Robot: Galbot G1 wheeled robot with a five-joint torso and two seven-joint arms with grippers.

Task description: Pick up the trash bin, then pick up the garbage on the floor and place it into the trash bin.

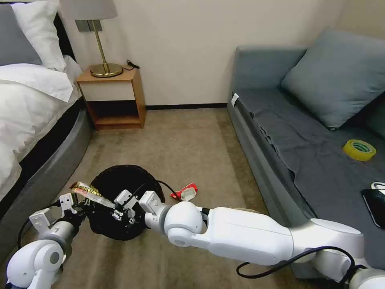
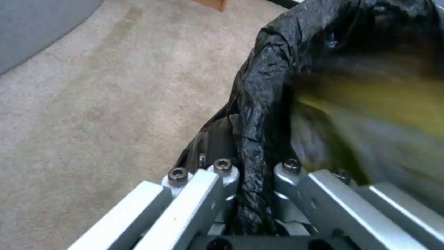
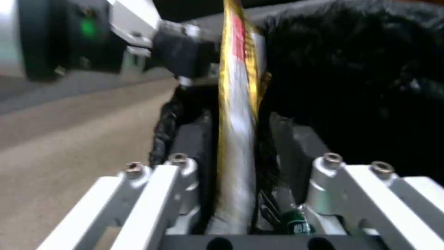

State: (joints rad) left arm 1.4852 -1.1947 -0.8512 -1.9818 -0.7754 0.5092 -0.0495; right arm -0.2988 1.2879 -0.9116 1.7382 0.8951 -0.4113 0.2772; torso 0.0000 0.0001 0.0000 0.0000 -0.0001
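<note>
The trash bin [image 1: 120, 180], round and black with a glossy liner, is tipped toward me on the carpet. My left gripper [image 1: 79, 204] is at its left rim, shut on a fold of the liner [image 2: 252, 139]. My right gripper [image 1: 119, 210] reaches across the bin's mouth and is opening on the yellow-gold snack wrapper [image 1: 89, 191], a piece of the garbage. The wrapper [image 3: 237, 114] stands edge-on between the right fingers, over the bin's dark inside [image 3: 351, 80]. It shows as a yellow blur [image 2: 384, 100] in the left wrist view. A red-and-white packet [image 1: 185, 192] lies on the floor right of the bin.
A bed [image 1: 28, 120] runs along the left, with a wooden nightstand [image 1: 114, 96] and a lamp [image 1: 105, 68] at the back wall. A grey sofa [image 1: 304, 132] on the right carries a yellow tape roll [image 1: 359, 149] and a black phone [image 1: 375, 204]. Open carpet [image 1: 188, 144] lies between them.
</note>
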